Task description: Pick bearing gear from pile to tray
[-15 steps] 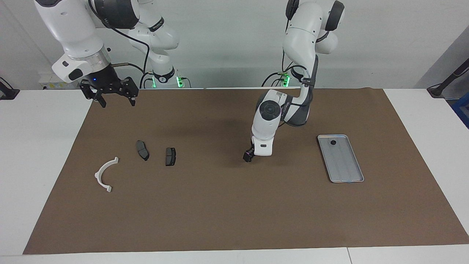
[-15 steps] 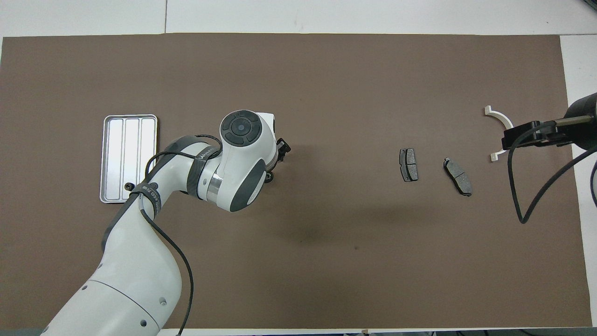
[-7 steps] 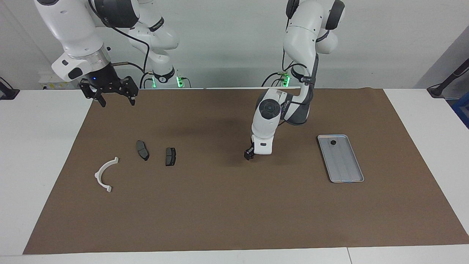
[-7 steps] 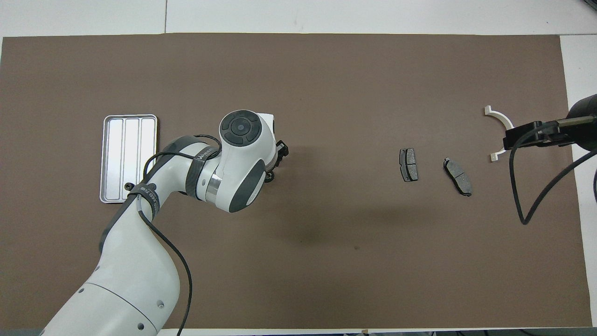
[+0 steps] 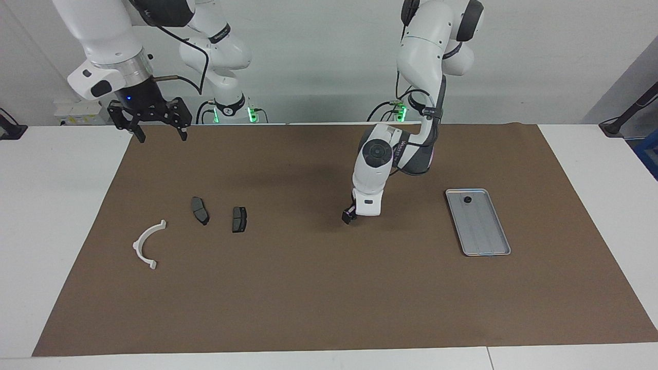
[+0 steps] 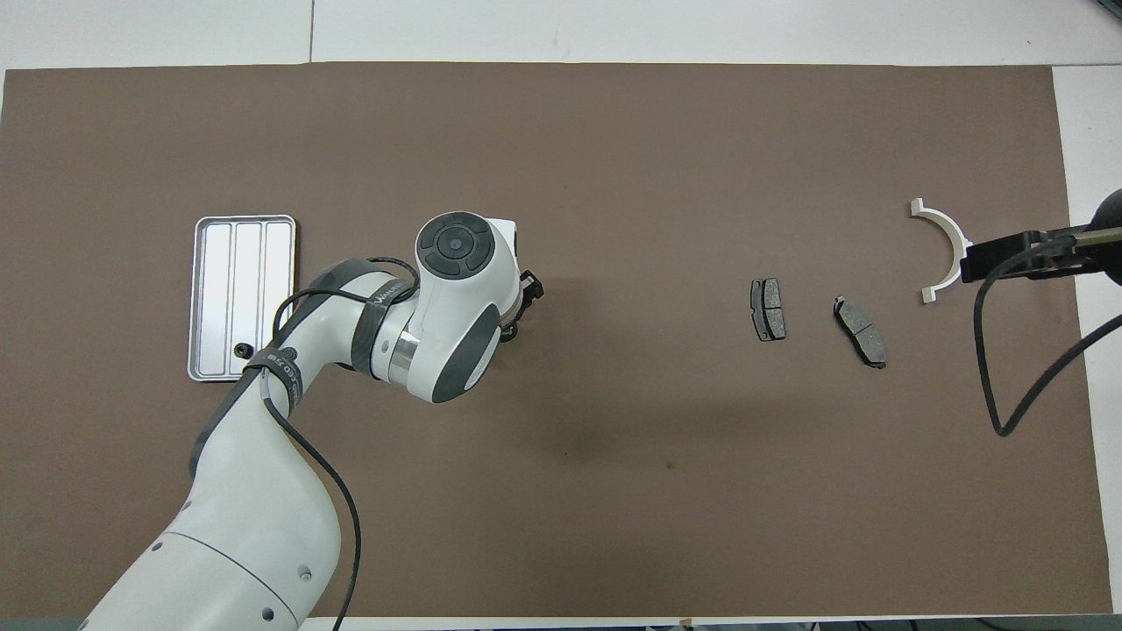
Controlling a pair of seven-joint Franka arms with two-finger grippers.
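Note:
My left gripper (image 5: 348,217) is down at the brown mat near the table's middle, mostly hidden under its own white wrist (image 6: 456,307). Whether it holds a bearing gear is hidden. The silver tray (image 5: 486,241) (image 6: 219,289) lies toward the left arm's end, with one tiny black round piece (image 5: 467,199) (image 6: 238,350) in its corner nearest the robots. The pile lies toward the right arm's end: a white half-ring bracket (image 5: 146,244) (image 6: 942,250) and two dark brake pads (image 5: 200,210) (image 5: 239,219). My right gripper (image 5: 154,134) hangs open, high over the mat's right edge.
The brown mat (image 5: 329,298) covers most of the white table (image 5: 56,216). The right arm's black cable (image 6: 999,368) loops over the mat's edge beside the bracket.
The right gripper has risen and drawn back toward its own end of the table, uncovering the bracket from above. The left wrist has shifted only slightly over the same spot.

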